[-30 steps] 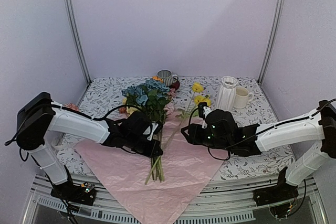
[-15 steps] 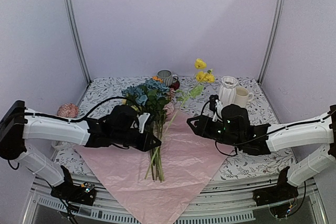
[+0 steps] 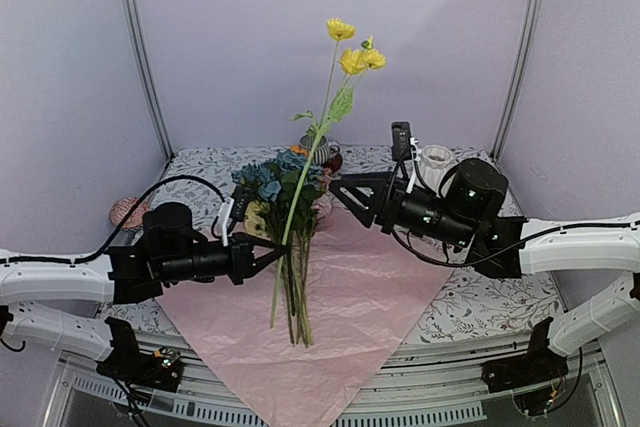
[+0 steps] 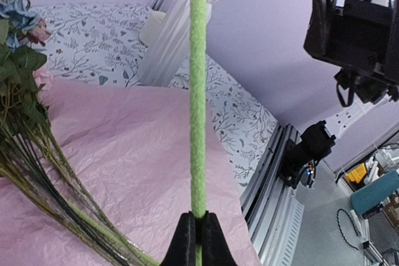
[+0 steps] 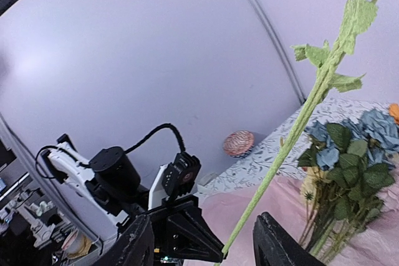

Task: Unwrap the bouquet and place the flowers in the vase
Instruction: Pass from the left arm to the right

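1. Left gripper [image 4: 198,219]: fingers [image 4: 185,241] pinch the stem [image 4: 198,91] low down. It is a thin grip on a tall stem, so the stem could swivel or slip.
2. Right gripper [image 3: 352,203]: fingers spread, holding nothing, just beside the stem at centre. Closing off-line would knock it.
3. Poppies [image 3: 350,47] top centre. Vase [image 3: 435,157] right of centre, half hidden. Narrow neck, easy to miss.
4. Other flowers [image 3: 285,192] lie on the paper [image 3: 350,317]. The stem's tail could drag them.
5. Left arm [image 3: 60,282] low, stretched from lower left. Right arm [image 3: 580,247] reaches in from lower right.

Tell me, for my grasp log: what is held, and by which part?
Left gripper pinches the yellow flower's stem low down; right gripper holds nothing.
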`<control>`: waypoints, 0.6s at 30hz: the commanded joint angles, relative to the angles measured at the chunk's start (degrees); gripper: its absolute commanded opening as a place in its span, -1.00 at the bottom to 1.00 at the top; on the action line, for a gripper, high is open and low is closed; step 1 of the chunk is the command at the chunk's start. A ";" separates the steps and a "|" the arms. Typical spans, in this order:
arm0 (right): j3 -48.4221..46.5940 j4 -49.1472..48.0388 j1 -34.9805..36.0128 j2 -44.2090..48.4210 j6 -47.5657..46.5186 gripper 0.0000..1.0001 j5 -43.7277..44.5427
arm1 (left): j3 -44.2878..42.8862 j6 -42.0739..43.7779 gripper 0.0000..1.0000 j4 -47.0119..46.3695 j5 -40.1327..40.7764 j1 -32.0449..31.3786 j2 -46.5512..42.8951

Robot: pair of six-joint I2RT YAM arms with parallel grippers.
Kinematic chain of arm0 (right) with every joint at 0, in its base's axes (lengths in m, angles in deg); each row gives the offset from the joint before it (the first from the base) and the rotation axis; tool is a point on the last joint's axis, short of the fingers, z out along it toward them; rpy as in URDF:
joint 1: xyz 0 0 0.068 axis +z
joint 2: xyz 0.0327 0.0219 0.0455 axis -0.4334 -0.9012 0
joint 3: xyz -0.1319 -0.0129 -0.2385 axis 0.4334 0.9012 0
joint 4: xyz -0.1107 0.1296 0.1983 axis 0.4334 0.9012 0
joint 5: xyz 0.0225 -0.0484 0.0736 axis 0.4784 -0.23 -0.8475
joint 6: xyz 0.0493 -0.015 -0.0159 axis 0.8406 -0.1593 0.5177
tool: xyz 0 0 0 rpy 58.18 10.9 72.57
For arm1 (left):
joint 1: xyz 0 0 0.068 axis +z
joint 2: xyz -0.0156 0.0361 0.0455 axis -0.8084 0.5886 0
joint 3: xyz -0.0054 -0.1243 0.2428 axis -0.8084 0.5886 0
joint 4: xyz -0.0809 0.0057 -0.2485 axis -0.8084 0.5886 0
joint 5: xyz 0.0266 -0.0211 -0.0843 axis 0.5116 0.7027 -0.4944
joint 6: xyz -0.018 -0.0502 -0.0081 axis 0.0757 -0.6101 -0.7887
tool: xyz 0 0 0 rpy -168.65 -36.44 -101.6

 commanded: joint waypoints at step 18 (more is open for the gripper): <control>-18.86 -5.09 3.81 -17.77 -12.18 0.16 -13.79 | 8.89 3.19 -1.00 -22.09 -7.21 -0.77 -9.15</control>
